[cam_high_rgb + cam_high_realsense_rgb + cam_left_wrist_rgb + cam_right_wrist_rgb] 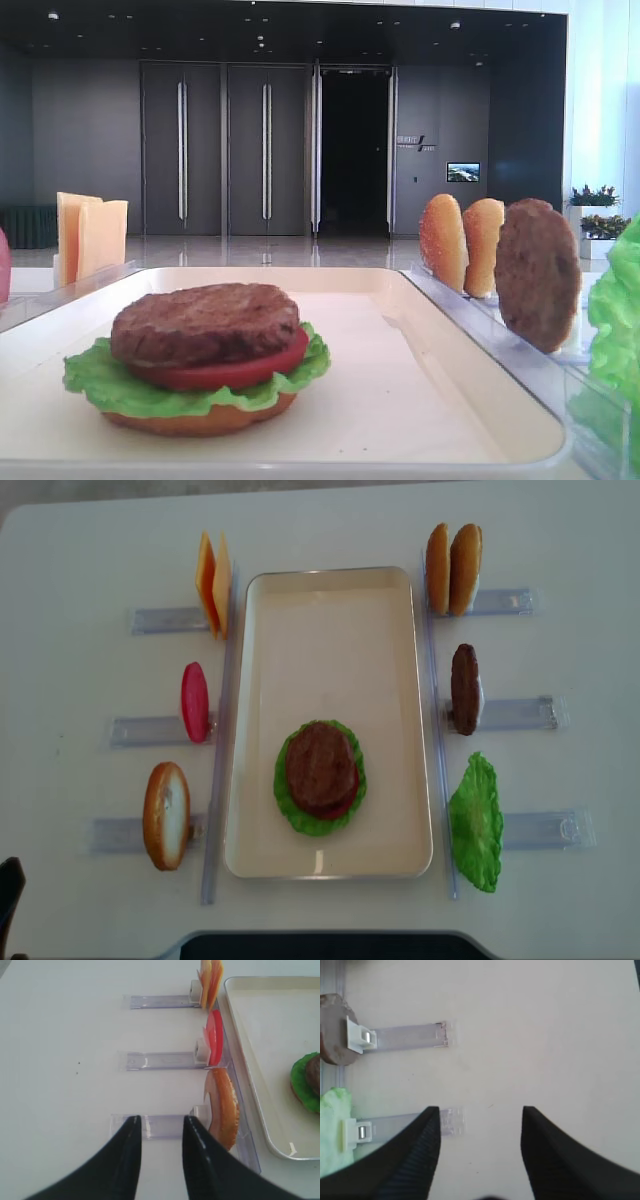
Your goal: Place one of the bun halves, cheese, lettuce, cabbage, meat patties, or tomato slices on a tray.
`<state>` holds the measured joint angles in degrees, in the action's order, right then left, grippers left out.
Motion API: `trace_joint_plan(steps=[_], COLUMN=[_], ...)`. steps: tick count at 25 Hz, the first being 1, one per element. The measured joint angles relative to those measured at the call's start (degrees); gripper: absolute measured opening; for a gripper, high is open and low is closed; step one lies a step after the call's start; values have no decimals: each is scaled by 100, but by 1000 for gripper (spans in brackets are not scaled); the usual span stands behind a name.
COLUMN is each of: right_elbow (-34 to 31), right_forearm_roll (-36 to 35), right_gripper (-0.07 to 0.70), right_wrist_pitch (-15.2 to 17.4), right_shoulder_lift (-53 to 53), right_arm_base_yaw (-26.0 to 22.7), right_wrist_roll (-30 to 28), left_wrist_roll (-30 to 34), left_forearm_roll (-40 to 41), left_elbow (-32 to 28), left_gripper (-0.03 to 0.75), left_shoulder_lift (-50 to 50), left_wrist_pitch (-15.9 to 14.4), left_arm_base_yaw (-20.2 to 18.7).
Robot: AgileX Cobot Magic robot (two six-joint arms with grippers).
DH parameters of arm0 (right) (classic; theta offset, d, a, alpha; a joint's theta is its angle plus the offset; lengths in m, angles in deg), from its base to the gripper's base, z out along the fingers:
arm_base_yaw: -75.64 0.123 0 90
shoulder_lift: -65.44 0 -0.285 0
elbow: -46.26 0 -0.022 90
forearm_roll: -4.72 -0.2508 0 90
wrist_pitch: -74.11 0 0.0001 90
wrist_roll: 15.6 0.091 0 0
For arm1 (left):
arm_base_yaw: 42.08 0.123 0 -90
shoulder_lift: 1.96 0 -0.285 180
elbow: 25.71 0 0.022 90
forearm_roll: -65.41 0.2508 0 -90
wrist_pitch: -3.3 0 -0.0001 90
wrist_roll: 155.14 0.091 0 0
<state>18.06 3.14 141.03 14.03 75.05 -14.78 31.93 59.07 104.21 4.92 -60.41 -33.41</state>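
Note:
On the cream tray (330, 610) lies a stack: a meat patty (320, 765) on a tomato slice (245, 372), lettuce (300, 820) and a bun half (200, 420). In racks to the left stand cheese (212, 583), a tomato slice (194, 701) and a bun half (166, 814). Racks on the right hold two bun halves (452, 568), a patty (464, 688) and lettuce (476, 822). My left gripper (161, 1118) is open and empty, just left of the bun half (224, 1110). My right gripper (481, 1108) is open over bare table, right of the patty (332, 1030) and lettuce (332, 1130).
Clear plastic racks (505, 713) stick out sideways from both long sides of the tray, with long clear rails (218, 780) along its edges. The white table (80, 540) extends around them. A dark part of the left arm (8, 895) shows at the bottom left corner.

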Motion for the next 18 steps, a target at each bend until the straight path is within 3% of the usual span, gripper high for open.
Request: trace_joint_plan(steps=[6, 18], right_elbow=[-790, -1956], right_forearm_roll=[240, 453], right_gripper=[379, 379], right_wrist_pitch=[-247, -173], right_shoulder_lift=[1416, 3905], right_arm_base_yaw=[272, 457], right_wrist_roll=[-29, -24], left_wrist_roll=[0, 0], left_forearm_roll=[0, 0], left_elbow=[0, 0], left_gripper=[219, 183], left_shoulder_lift=[0, 0], left_wrist_pitch=[0, 0], left_arm_base_yaw=[0, 0])
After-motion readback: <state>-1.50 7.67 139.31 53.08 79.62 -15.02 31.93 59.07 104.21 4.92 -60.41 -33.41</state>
